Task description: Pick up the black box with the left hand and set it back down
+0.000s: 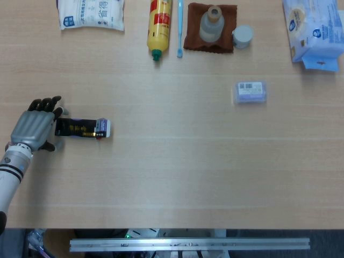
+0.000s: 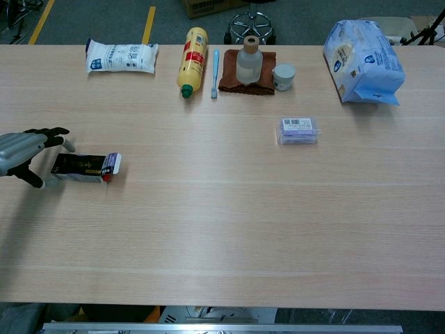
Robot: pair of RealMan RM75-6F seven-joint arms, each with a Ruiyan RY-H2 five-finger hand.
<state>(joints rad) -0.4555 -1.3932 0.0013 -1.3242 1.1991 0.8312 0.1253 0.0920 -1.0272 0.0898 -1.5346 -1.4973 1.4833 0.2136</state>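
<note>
Long black rectangular cardboard box with a white end flap (image 1: 82, 128) (image 2: 85, 167) lies flat on the light wooden table (image 1: 177, 172) (image 2: 229, 229), near the left edge, flap end pointing toward table centre. Left hand, grey metal back with black fingers (image 1: 34, 128) (image 2: 24, 154), sits just beside the box's dark end. Fingers spread apart above the far corner of the box, thumb low on the near side; nothing clamped between them. Chest view shows a small gap between the fingertips (image 2: 61, 135) and the box, so no grip; whether the palm touches the box end is hard to tell from the head view. Right hand out of both views.

Along the far edge: white plastic pouch with blue print (image 1: 91, 13) (image 2: 121, 57), yellow squeeze bottle with red label and green cap (image 1: 159, 26) (image 2: 192, 60) lying down, light blue toothbrush (image 1: 180, 27) (image 2: 215, 71) beside it, brown cloth (image 1: 210, 35) (image 2: 247, 76) with a clear bottle with tan cap (image 1: 212, 24) (image 2: 249, 61) standing on it, small grey-lidded jar (image 1: 242, 36) (image 2: 283, 76) just beside the cloth. Blue and white soft pack (image 1: 313, 32) (image 2: 363, 62) at the far right. Small purple packet in clear wrap (image 1: 250, 92) (image 2: 298, 130) sits alone mid-table, well apart from the box.
</note>
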